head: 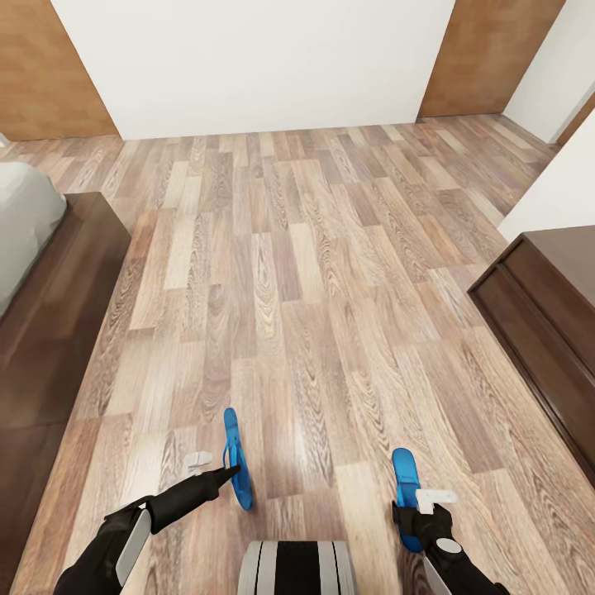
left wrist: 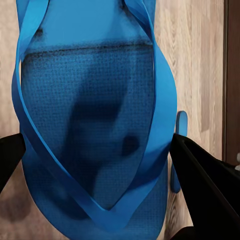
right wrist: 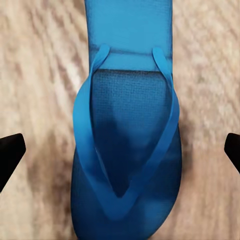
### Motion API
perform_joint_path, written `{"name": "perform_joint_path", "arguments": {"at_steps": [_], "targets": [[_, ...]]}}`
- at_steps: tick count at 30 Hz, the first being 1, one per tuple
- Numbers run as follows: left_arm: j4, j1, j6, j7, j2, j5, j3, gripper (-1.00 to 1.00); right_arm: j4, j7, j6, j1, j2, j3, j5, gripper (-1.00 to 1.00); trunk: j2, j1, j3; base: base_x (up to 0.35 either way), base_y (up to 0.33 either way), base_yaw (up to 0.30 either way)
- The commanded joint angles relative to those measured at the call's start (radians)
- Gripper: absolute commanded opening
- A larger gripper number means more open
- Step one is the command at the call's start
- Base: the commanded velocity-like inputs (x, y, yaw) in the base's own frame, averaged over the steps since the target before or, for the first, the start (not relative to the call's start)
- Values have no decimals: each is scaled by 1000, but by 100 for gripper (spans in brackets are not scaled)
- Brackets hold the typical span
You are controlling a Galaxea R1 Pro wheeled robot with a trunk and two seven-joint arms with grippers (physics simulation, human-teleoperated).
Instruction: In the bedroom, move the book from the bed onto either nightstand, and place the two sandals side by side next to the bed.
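in the head view the robot looks down on a wood-plank floor (head: 281,273) with the bed (head: 49,330) along the left edge and a dark cabinet (head: 545,330) at the right. the left gripper (head: 221,473) reaches toward one blue sandal (head: 236,459), which stands on its edge, tilted up instead of lying flat. the right gripper (head: 417,504) sits over the other sandal (head: 405,479), which also looks held up off the planks. the two sandals are well apart, with bare floor between them.

in the left wrist view the left sandal (left wrist: 95,125) sits close to the camera, its straps crossing the sole, and the dark fingers (left wrist: 200,175) stand on either side of it, seemingly clamped on its edges. a sliver of the second sandal (left wrist: 179,150) peeks past its edge.

in the right wrist view the right sandal (right wrist: 125,150) lies centred below the camera. the fingertips (right wrist: 10,155) show only at the picture's two sides, spread wide and clear of the sandal, so the jaws are apart here and i cannot tell how the sandal is supported.

the risk from here, as i judge it: the thin left sandal is pinched by its edges and could twist or slip out, landing on its side or skewed. the right one, with the jaws apart, may drop or sit crooked, leaving the pair neither parallel nor near the bed.
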Motion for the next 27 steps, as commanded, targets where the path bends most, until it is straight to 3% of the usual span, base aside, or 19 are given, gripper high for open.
{"name": "perform_joint_path", "arguments": {"at_steps": [1,8,15,27], "targets": [[0,0,10,-3,0,7,1,-100,1,-7,-4,0,-1,8,-11,100,0,0,-1,0,5,0],[1,0,9,-3,0,6,1,-100,1,-7,-4,0,-1,8,-11,100,0,0,-1,0,1,0],[1,0,8,-1,-1,6,-1,-100,1,-7,-4,0,-1,8,-11,100,-2,3,-28,0,0,0],[1,0,10,-3,0,6,1,-100,1,-7,-4,0,-1,8,-11,100,-2,3,-28,41,0,0]]}}
